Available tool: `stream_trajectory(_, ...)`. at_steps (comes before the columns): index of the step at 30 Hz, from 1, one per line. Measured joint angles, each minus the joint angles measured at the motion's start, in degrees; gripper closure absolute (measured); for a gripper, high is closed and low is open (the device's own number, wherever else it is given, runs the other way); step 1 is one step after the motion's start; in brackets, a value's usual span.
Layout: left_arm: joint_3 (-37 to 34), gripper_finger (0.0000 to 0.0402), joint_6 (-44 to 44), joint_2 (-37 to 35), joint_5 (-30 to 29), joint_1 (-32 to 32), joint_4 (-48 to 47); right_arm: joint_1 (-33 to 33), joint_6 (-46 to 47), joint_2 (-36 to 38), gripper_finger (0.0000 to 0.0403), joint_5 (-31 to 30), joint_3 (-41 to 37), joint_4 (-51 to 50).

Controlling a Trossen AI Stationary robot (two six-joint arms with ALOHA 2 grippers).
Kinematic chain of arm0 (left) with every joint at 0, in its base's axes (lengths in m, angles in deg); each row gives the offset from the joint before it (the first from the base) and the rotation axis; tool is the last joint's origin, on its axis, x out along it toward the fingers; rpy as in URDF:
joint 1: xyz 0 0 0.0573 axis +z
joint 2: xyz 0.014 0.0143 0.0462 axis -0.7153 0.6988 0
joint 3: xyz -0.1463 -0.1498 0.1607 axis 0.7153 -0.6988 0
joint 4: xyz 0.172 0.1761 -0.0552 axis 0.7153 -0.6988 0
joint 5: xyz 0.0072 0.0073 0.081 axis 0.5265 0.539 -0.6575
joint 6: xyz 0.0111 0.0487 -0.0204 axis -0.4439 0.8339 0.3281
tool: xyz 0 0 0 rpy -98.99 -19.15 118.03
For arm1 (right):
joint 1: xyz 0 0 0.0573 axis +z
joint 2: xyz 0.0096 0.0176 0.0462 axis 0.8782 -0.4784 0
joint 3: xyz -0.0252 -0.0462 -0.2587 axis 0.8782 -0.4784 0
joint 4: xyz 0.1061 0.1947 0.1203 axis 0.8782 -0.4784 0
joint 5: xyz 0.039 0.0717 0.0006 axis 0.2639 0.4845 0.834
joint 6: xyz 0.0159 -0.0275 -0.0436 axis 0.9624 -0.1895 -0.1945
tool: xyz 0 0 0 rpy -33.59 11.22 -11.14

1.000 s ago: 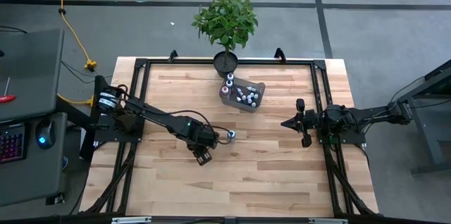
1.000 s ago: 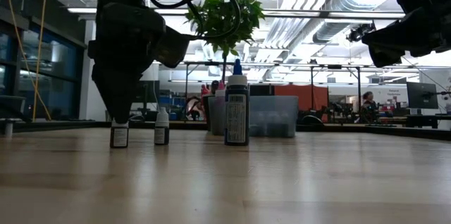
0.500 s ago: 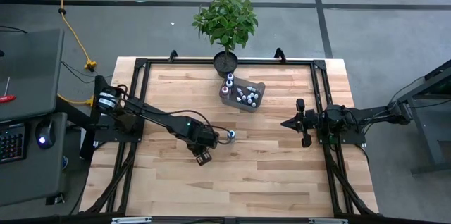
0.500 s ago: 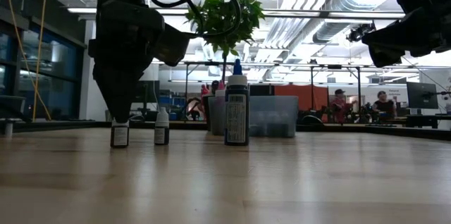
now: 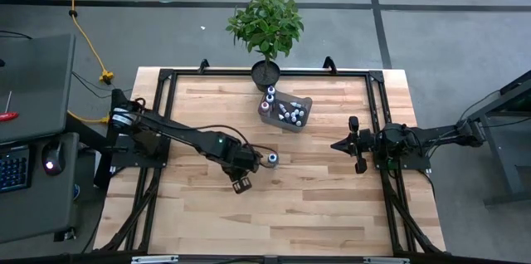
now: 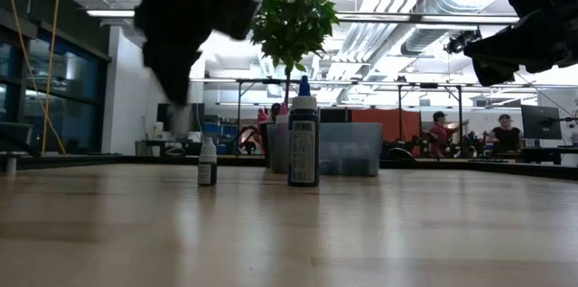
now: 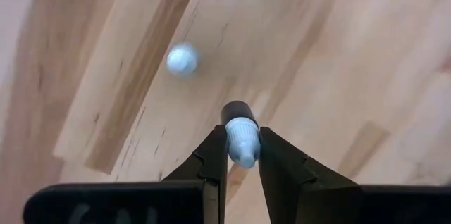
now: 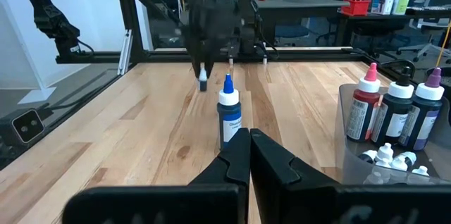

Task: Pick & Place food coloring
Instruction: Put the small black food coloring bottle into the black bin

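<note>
Low view shows the left gripper [image 6: 183, 115] now raised clear of the table [image 6: 289, 224], a small white-capped bottle [image 7: 242, 141] pinched between its fingers, so the pick is done and carriage toward the bin [image 5: 288, 111] likely follows.
</note>
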Motion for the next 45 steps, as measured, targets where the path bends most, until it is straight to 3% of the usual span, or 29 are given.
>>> stream_trajectory(12,8.4,0.0349,11.2,-7.2,-0.2,0.0,-4.5,0.0,0.0,-0.4,0.0400,0.0,0.0,0.1)
stream_trajectory(19,8.8,0.0349,22.2,-10.0,-0.2,0.1,-6.5,0.0,0.0,-0.4,0.0401,0.0,0.0,0.0)
stream_trajectory(30,9.8,0.0349,41.1,-11.6,2.8,5.9,-10.5,0.0,0.0,-0.4,0.0401,0.0,0.0,0.0)
stream_trajectory(40,22.1,0.0349,58.8,-6.4,-7.1,10.9,-23.2,0.0,0.0,-0.4,0.0400,0.0,0.0,0.0)
stream_trajectory(45,27.3,0.0349,62.8,-1.8,-11.1,12.8,-24.0,0.0,0.0,-0.4,0.0400,0.0,0.0,0.0)
